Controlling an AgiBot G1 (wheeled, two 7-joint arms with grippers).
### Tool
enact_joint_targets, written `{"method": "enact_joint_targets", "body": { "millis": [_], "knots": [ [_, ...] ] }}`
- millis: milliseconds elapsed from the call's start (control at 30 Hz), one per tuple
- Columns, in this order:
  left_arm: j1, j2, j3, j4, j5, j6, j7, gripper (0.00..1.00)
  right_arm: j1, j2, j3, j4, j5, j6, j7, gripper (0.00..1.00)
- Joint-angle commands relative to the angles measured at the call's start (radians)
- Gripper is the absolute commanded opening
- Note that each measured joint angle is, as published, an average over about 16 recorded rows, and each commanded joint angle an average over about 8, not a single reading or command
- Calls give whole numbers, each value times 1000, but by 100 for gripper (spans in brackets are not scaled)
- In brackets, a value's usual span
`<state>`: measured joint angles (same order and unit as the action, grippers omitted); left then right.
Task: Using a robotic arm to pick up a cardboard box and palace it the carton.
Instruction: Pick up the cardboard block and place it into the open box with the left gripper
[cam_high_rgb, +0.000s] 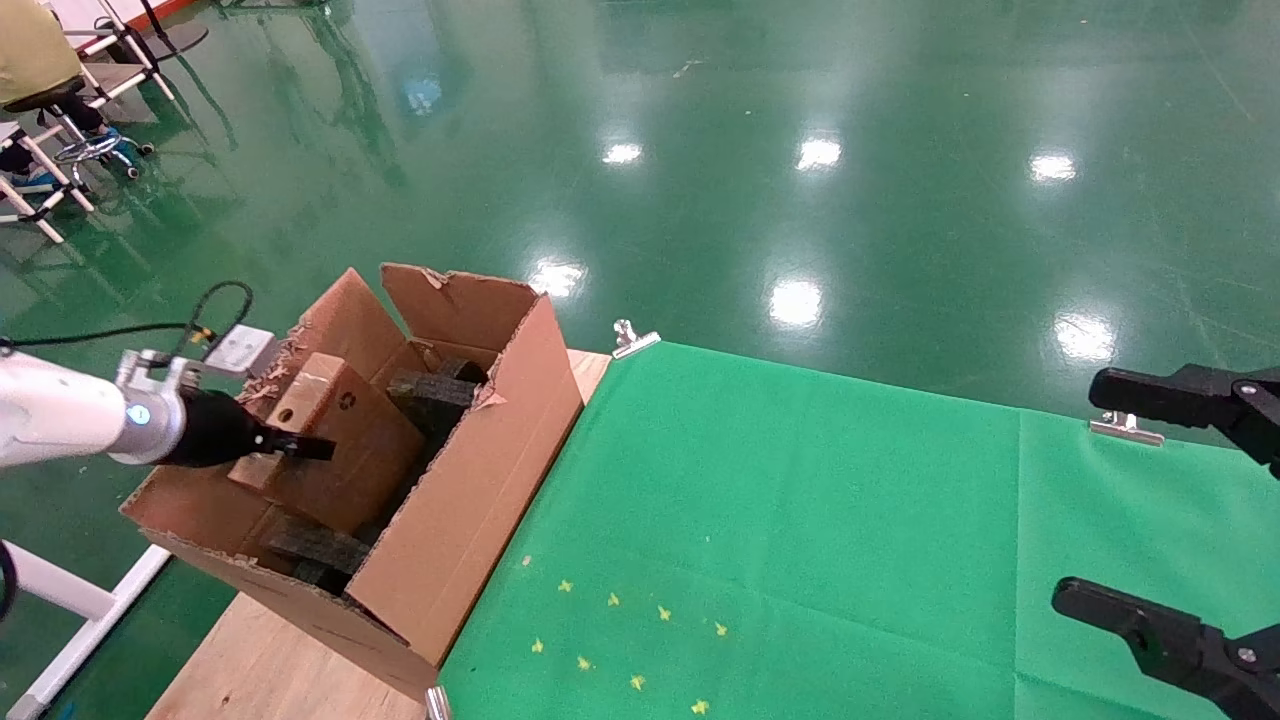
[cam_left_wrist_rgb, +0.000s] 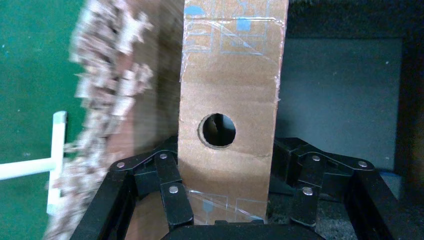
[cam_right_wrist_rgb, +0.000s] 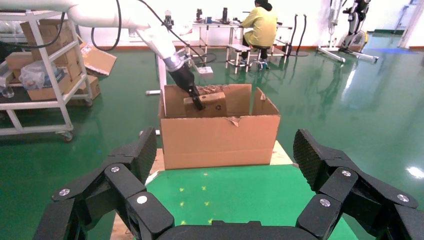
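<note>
The small brown cardboard box (cam_high_rgb: 350, 440), with a round hole and a recycling mark, stands tilted inside the large carton (cam_high_rgb: 470, 500) at the table's left end. My left gripper (cam_high_rgb: 296, 447), on the white-and-silver robotic arm (cam_high_rgb: 60, 412), is shut on the box's near end. In the left wrist view the box (cam_left_wrist_rgb: 227, 100) sits squeezed between the black linkage fingers (cam_left_wrist_rgb: 172, 195). Black foam blocks (cam_high_rgb: 430, 392) lie in the carton around it. My right gripper (cam_high_rgb: 1100, 500) hovers open over the table's right side, holding nothing; its view shows the carton (cam_right_wrist_rgb: 220, 140) and the box (cam_right_wrist_rgb: 211, 104) ahead.
A green cloth (cam_high_rgb: 800, 520) with several small yellow marks (cam_high_rgb: 620, 640) covers the wooden table (cam_high_rgb: 270, 660), held by metal clips (cam_high_rgb: 633, 338). The carton's flaps are ragged. A shelf cart (cam_right_wrist_rgb: 45, 75) and a seated person (cam_right_wrist_rgb: 260, 25) are beyond the table.
</note>
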<state>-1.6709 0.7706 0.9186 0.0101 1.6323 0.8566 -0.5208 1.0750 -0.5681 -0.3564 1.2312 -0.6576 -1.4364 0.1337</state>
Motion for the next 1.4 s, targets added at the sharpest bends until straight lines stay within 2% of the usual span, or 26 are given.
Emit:
{"method": "enact_joint_targets", "body": {
  "millis": [33,667,700,733,967,1000,1400],
  "knots": [
    [15,11,-2,0,-3,-13,-3,0,0,0,0,0,0,0,0,100],
    [119,73,-24,0,-33,-92,-35,0,0,0,0,0,0,0,0,100],
    [123,74,-24,1,-34,-93,-37,2,0,0,0,0,0,0,0,100],
    [125,75,-24,1,-34,-94,-38,11,0,0,0,0,0,0,0,100],
    [140,82,-27,1,-38,-110,-43,96,0,0,0,0,0,0,0,100],
    [141,82,-27,1,-38,-111,-44,100,0,0,0,0,0,0,0,100],
    [134,78,-26,2,-36,-104,-44,100,0,0,0,0,0,0,0,100]
  ]
}}
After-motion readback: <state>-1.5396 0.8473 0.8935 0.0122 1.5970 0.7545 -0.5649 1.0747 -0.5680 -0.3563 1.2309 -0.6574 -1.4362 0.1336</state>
